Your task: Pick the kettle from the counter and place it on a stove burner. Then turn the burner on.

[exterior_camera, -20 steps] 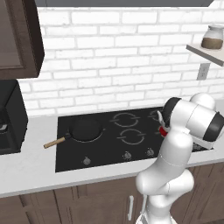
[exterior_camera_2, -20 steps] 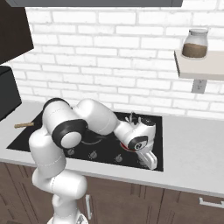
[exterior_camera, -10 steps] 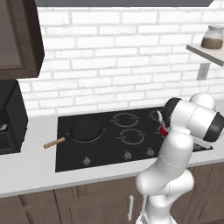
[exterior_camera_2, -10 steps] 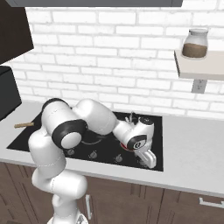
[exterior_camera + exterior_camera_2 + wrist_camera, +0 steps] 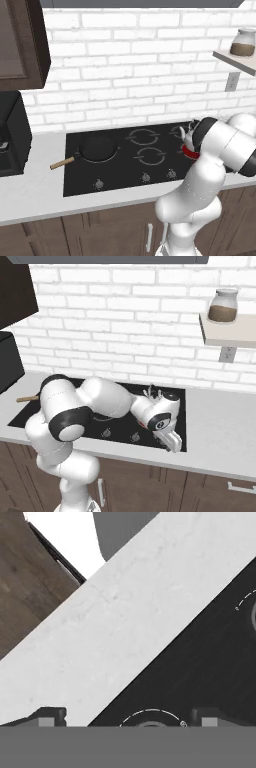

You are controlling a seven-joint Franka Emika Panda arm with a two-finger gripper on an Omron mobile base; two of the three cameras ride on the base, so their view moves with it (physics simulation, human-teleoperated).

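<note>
I see bright, even light in all three views, with no clear direction. The white brick wall (image 5: pixel 135 65) is almost washed out. Shadows are soft and weak. The black cooktop (image 5: pixel 125 155) shows no glare. Edges look a little soft; the hand view is coarser.

The long pale grey-white stone worktop (image 5: pixel 35 192) carries a black glass cooktop (image 5: pixel 125 167) set into it. On the cooktop lies a black frying pan with wooden handle (image 5: pixel 95 148), and a small silvery-white kettle (image 5: pixel 189 134) stands on a bright red burner (image 5: pixel 189 151)
</note>
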